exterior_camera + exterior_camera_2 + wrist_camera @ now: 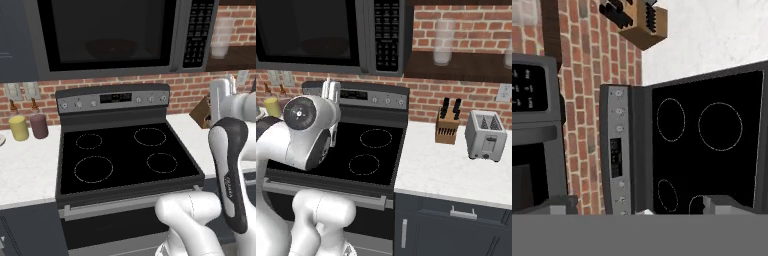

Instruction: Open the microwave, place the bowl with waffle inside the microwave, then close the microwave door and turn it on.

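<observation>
A white counter [446, 170] runs along the brick wall on both sides of the black-topped stove [125, 155]. On the stretch at the stove's nine o'clock stand a yellow jar [19, 127] and a dark reddish jar [39, 125], just beside each other near the wall. On the stretch at three o'clock a wooden knife block [448, 127] sits close to the wall, and a silver toaster [486, 135] stands near it, further from the stove. The stove top carries four burner rings.
</observation>
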